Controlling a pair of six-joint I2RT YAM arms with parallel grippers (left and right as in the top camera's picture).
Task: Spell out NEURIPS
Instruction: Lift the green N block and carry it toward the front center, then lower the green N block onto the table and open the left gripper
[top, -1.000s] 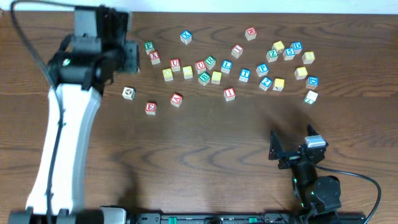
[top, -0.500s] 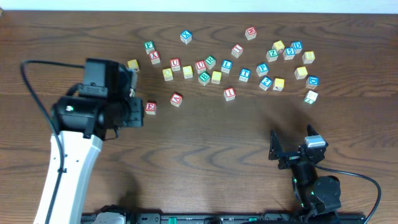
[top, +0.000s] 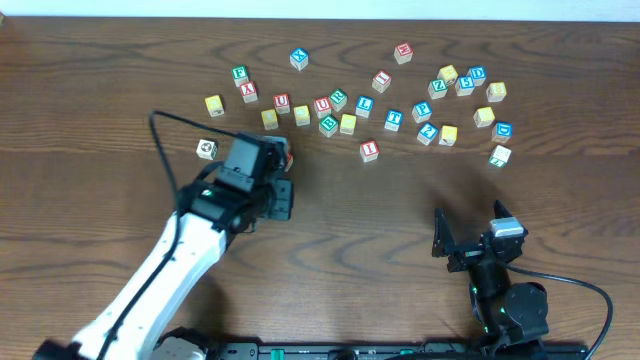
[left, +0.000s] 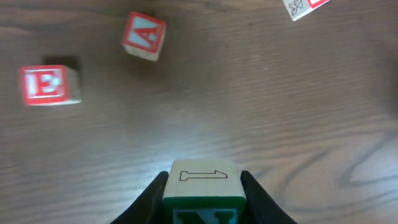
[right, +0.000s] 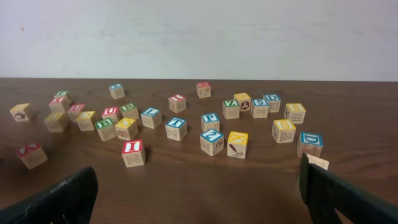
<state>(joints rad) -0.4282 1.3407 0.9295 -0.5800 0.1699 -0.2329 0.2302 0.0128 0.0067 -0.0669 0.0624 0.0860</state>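
Left gripper (left: 204, 198) pinches 1 green-framed cube (left: 204, 177); lower it flat onto bare table (left: 292, 130), left of centre. Right gripper (top: 472, 235) stands spread.

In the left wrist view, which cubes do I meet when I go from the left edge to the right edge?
red E cube → red A cube → green-framed cube held in the left claw → cube cut off by the top edge

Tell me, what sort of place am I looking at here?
Probably a robotics lab or test bench: a white robot arm and a black one sit at a dark wooden table strewn with lettered wooden cubes, before a plain white wall.
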